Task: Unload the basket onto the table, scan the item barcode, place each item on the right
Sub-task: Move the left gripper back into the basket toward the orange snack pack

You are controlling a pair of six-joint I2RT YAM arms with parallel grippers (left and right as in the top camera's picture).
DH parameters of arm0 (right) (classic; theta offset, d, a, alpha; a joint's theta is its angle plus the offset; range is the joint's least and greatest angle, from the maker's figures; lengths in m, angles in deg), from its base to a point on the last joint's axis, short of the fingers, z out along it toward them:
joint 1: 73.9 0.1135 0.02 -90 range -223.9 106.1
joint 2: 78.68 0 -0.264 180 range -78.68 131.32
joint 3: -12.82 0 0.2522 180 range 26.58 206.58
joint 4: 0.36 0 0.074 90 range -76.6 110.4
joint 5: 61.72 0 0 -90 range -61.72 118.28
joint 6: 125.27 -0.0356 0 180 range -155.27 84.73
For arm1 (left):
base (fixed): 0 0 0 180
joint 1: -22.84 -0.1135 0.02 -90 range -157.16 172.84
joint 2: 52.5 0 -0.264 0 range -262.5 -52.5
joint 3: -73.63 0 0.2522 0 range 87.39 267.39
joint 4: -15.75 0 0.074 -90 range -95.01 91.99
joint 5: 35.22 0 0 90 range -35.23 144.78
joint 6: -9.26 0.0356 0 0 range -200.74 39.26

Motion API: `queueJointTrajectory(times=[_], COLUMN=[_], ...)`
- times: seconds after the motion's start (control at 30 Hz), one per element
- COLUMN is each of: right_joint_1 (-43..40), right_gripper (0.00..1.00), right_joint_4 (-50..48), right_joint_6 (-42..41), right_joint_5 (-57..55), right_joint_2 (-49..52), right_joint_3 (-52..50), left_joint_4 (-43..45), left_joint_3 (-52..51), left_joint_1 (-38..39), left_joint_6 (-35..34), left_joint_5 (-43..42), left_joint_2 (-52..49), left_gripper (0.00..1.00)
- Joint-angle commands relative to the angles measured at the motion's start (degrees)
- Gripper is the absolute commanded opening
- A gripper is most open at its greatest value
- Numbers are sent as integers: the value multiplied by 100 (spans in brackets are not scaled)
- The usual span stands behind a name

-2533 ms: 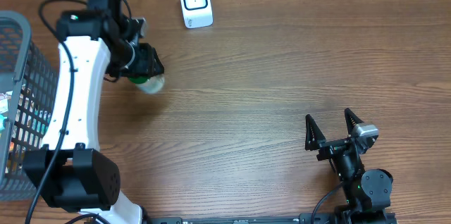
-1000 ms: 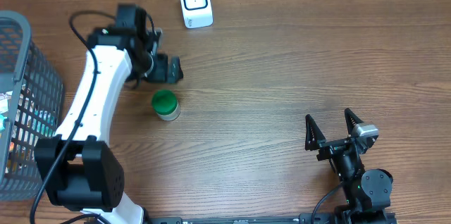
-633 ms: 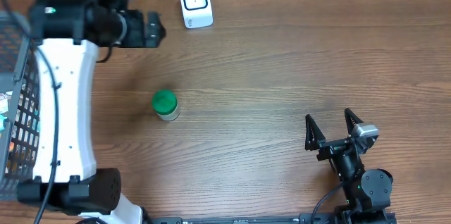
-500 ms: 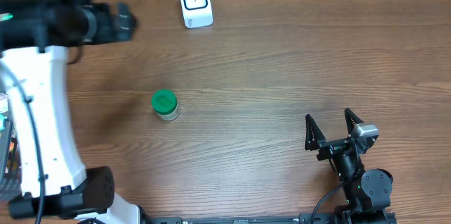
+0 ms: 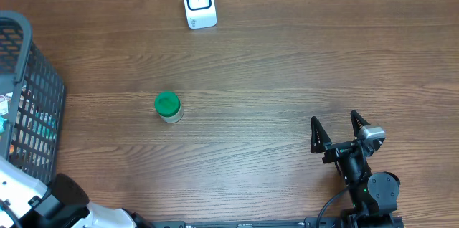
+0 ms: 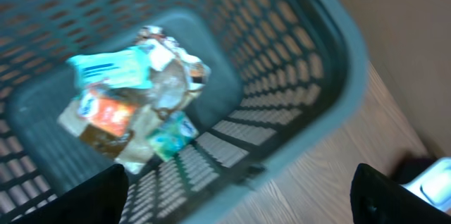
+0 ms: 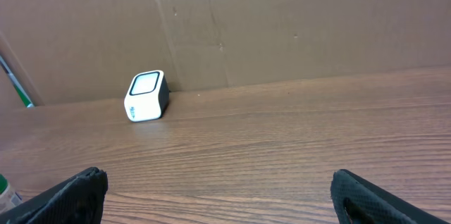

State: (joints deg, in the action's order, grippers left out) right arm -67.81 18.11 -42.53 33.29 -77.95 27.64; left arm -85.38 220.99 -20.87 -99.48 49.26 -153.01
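**Student:** Where does the item stand in the overhead view?

**Tutor:** The green-lidded jar [image 5: 168,106] stands upright on the bench [image 5: 287,77], left of centre in the frame. Nothing touches it. The white scanner [image 5: 199,3] sits at the upper edge, up and slightly to the right of the jar and well apart from it.

**Student:** And the right claw?

**Tutor:** The right claw [image 5: 346,131] sits at the lower right of the overhead frame, far from the jar. Its two dark fingers are spread and nothing lies between them. Its wrist view shows the fingertips in the two lower corners and the scanner [image 7: 146,96] at the upper left, against a cardboard wall [image 7: 282,20].

**Student:** Is the left claw visible?

**Tutor:** Only in its own wrist view. The left claw [image 6: 239,203] is spread, one dark finger in each lower corner, and it is empty. It hangs above the grey mesh basket [image 6: 331,76]. Crumpled packets [image 6: 134,104] lie on the basket floor, too blurred to identify. In the overhead frame the basket [image 5: 39,106] occupies the left edge.
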Motion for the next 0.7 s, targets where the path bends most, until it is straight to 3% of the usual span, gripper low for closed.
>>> queueJointTrajectory(times=[0.0, 0.27, 0.43, 0.67], right_joint_1=[28, 28, 28, 28], right_gripper=[100, 100, 100, 100], right_joint_4=[-24, -24, -24, -24], right_joint_6=[7, 7, 7, 7], right_joint_5=[-66, -66, -68, -68], right_joint_2=[-57, -57, -57, -57], right_joint_3=[-59, -59, -59, -59], left_joint_4=[20, 588, 1290, 2223], left_joint_3=[-155, -2024, -3117, -4159], left_joint_1=[-343, -833, -942, -944], left_joint_6=[-175, -90, 212, 452], left_joint_5=[166, 743, 1001, 1777], left_joint_2=[74, 74, 74, 42], left_gripper=[84, 81, 66, 58])
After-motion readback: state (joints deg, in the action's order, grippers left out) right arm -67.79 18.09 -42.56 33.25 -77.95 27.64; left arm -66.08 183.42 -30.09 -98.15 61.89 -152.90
